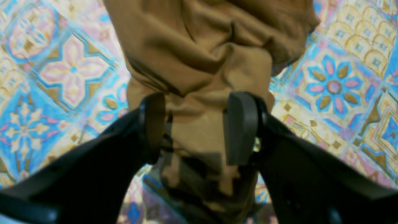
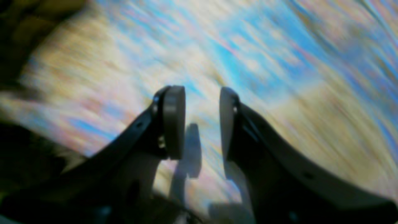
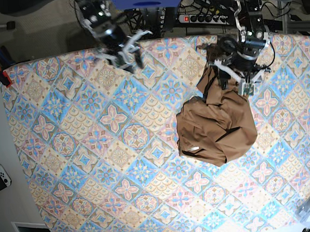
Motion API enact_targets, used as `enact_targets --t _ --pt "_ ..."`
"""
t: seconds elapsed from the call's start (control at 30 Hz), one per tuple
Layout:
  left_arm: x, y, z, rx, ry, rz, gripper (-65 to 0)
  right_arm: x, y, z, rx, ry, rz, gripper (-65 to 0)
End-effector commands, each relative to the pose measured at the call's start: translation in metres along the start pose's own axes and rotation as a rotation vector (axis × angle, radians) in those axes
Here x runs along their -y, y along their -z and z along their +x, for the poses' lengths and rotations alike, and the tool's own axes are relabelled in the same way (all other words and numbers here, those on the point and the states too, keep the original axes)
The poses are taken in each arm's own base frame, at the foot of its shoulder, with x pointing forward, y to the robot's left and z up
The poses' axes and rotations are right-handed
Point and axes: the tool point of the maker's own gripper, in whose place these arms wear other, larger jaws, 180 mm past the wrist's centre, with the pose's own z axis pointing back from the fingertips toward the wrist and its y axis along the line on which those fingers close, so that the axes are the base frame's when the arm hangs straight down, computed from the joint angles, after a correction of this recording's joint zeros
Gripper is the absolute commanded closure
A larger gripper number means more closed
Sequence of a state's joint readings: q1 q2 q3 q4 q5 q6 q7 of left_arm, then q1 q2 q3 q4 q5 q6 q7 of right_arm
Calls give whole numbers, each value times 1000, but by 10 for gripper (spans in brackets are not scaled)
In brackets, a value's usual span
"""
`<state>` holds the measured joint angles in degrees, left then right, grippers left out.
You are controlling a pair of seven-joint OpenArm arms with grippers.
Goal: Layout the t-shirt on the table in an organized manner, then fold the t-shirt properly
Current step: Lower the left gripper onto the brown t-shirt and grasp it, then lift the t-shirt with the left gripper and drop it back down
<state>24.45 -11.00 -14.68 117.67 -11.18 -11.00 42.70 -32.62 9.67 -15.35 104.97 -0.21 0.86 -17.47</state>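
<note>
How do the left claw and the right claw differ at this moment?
Neither claw has anything between its fingers. The left is over the shirt; the right is over bare table, far from it. Both have dark fingers standing apart.

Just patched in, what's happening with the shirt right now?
The left end effector is open and empty above a bunched part of the brown t-shirt, at the garment's far edge. The shirt lies crumpled in a heap on the patterned table, not yet spread out. The right end effector is open and empty, off over bare cloth, its view blurred.
</note>
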Motion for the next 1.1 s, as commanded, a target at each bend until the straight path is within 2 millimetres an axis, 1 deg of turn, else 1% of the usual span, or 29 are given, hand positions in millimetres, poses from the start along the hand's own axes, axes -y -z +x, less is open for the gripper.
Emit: enact_targets --t 0.0,0.07,0.17,0.27,0.33,0.37,0.4,0.43,0.47,0.53,0.67,0.7,0.83,0.9,0.97,1.07 --pt "-3 1 10 19 8 7 -312 -5 0 11 33 -3 15 -179" --pt "2 6 11 -14 13 -7 -312 -5 4 16 40 -10 20 -179" --pt "10 21 4 -90 21 -34 -311 -5 5 18 45 -11 21 -179" --pt "18 43 -10 -193 65 -64 -305 -4 5 18 45 -11 19 -179" --pt "26 55 -24 -253 99 -78 -294 -3 5 19 48 -13 16 -179" --pt "27 59 -28 -271 119 -76 -271 -3 5 19 48 -13 16 -179" --pt "29 62 -33 -289 131 -75 -233 -1 5 19 48 -13 12 -179" --pt "29 63 -34 -294 139 -73 -189 2 5 19 48 -14 2 -179" --pt "28 64 -31 -288 141 -69 -128 5 5 19 48 -14 -4 -179" --pt "35 65 -29 -281 124 -82 0 10 4 19 49 -14 -17 -179" --pt "50 59 -9 -229 119 -100 0 23 3 17 44 -15 -51 -179" --pt "58 57 -6 -223 134 -118 0 25 3 17 42 -14 -56 -179" --pt "102 35 4 -186 227 -218 0 30 3 16 38 -14 -70 -179" --pt "126 23 16 -135 265 -274 0 30 3 16 37 -14 -70 -179" --pt "146 19 22 -109 295 -321 0 31 3 15 35 -14 -70 -179" --pt "173 18 50 -37 338 -375 0 30 3 15 36 -12 -70 -179"
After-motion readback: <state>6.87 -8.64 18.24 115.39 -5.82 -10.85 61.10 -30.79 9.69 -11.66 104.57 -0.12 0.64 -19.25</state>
